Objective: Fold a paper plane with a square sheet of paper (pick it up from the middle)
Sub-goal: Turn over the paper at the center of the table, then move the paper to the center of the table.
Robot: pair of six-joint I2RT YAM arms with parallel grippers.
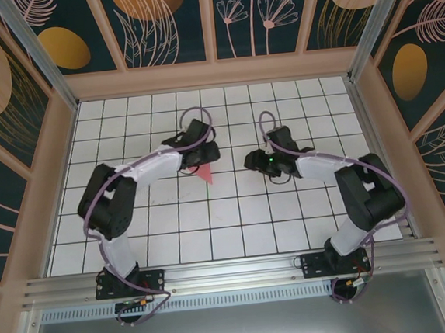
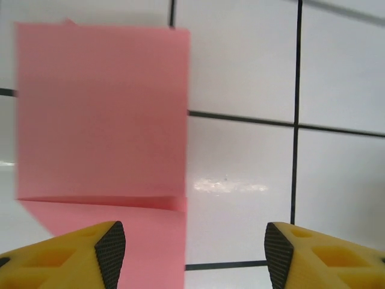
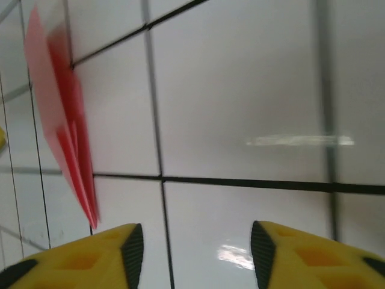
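Observation:
The pink-red sheet of paper [image 1: 205, 173] lies folded on the white tiled table, its pointed tip sticking out below my left gripper [image 1: 203, 157]. In the left wrist view the folded paper [image 2: 102, 114] shows a straight right edge and a cross crease. My left gripper [image 2: 195, 253] is open just above it, with the left fingertip [image 2: 111, 250] over the paper and the right one over bare tile. My right gripper [image 1: 252, 161] hovers open about one tile to the right of the paper. In the right wrist view the paper [image 3: 63, 129] is at the far left, and nothing lies between the jaws of my right gripper [image 3: 197, 253].
The table [image 1: 288, 207] is a white grid of tiles with black lines, ringed by a wooden frame and patterned walls. An aluminium rail [image 1: 232, 271] runs along the near edge where both arm bases are bolted.

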